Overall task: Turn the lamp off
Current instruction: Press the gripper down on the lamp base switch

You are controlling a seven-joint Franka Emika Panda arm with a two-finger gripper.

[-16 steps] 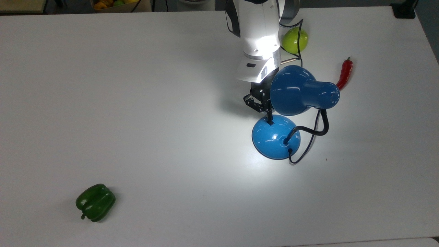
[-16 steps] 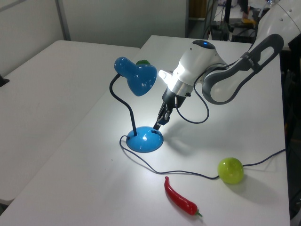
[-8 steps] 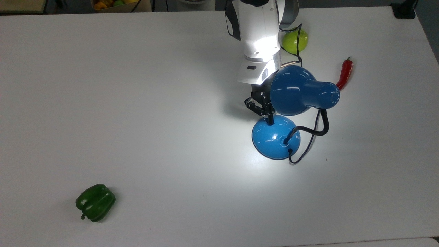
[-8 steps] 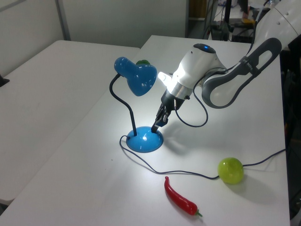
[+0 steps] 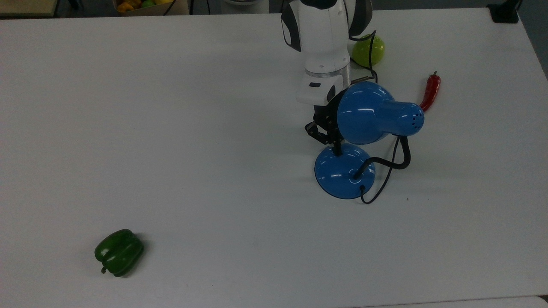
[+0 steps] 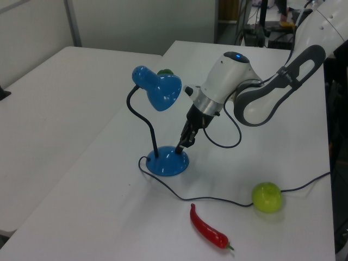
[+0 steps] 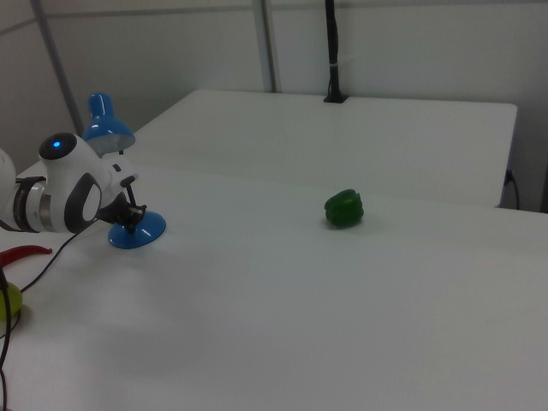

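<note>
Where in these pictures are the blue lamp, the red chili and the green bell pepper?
lamp [image 5: 342,173]: top view, on the bare top of its round domed base.
red chili [image 6: 206,228]: left view, on the middle of its body.
green bell pepper [image 7: 344,208]: right view, on its front side.

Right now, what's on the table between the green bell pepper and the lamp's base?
Nothing: in the top view, bare white table runs from the green bell pepper to the lamp base.
</note>
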